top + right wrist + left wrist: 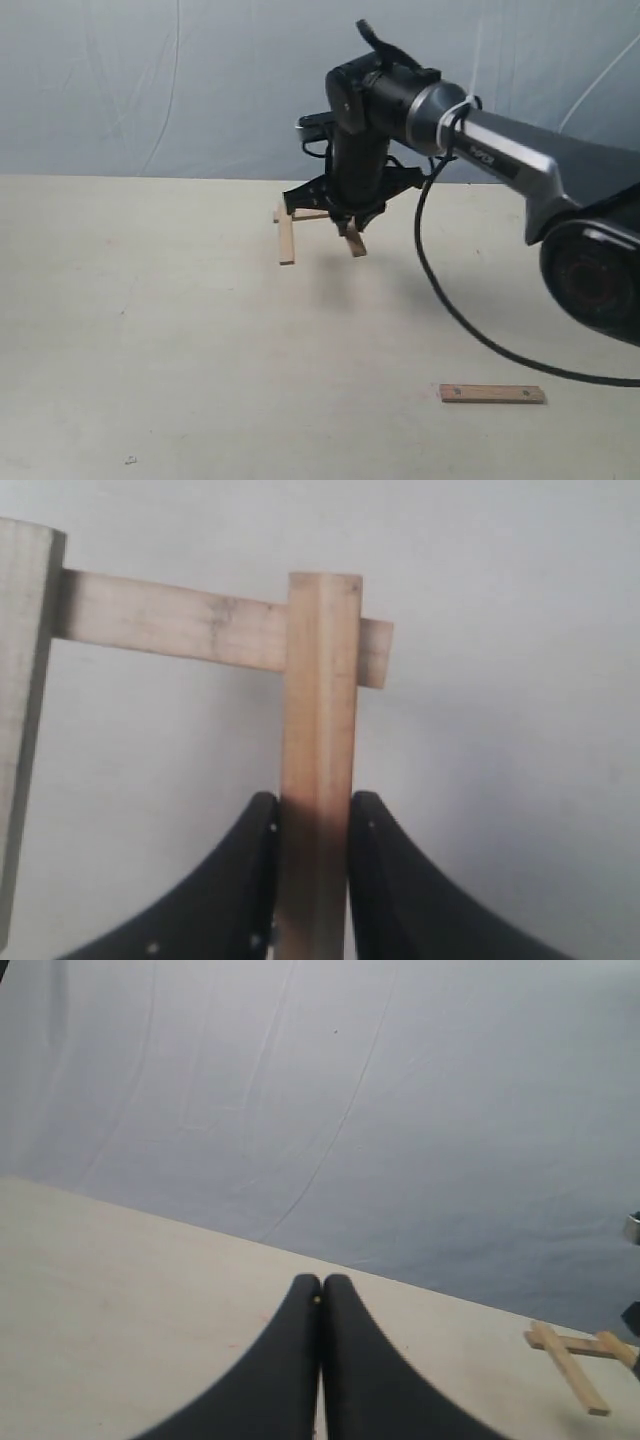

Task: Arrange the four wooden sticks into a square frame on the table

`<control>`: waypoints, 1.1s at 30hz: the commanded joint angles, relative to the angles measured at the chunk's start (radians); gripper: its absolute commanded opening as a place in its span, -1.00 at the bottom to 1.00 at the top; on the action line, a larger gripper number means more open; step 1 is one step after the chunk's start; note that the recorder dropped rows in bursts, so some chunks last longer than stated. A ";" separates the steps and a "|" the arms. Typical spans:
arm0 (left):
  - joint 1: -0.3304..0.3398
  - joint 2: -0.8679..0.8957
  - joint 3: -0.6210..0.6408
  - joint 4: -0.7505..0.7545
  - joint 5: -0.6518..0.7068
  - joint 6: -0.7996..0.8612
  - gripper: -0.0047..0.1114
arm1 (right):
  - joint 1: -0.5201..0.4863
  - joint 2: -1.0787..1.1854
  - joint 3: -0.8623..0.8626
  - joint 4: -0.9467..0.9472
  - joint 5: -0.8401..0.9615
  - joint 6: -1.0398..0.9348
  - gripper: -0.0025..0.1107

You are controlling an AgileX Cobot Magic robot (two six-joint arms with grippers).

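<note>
My right gripper [350, 232] hangs low over the far middle of the table [150, 350], shut on a wooden stick [356, 244]. In the right wrist view this held stick [320, 720] runs out from between the fingers [250, 880], and its far end overlaps a crosswise stick [170, 620]. Another stick [22, 680] lies at that crosswise stick's other end. From the exterior view these two are the far stick [308, 214] and the left stick [287, 240]. A fourth stick [492, 394] lies alone near the front right. My left gripper [322, 1282] is shut on nothing, and it shows three of the sticks [572, 1368] in the distance.
A blue-grey cloth backdrop [150, 80] hangs behind the table. The right arm's black cable [450, 300] droops over the right side of the table. The left arm does not show in the exterior view.
</note>
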 commanded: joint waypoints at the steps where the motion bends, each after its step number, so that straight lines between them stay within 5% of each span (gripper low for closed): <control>1: 0.004 -0.009 0.004 0.005 -0.013 -0.001 -0.92 | -0.069 -0.145 0.249 -0.009 -0.071 -0.029 -0.97; 9: 0.004 -0.009 0.004 0.005 -0.013 -0.001 -0.92 | -0.223 -0.488 0.892 0.007 -0.408 -0.019 -0.97; 15: 0.004 -0.009 0.004 0.005 -0.013 -0.001 -0.92 | -0.269 -0.640 1.157 0.009 -0.550 -0.003 -0.97; 33: 0.004 -0.008 0.004 0.007 -0.013 -0.001 -0.92 | -0.271 -0.645 1.322 -0.066 -0.732 0.042 -0.97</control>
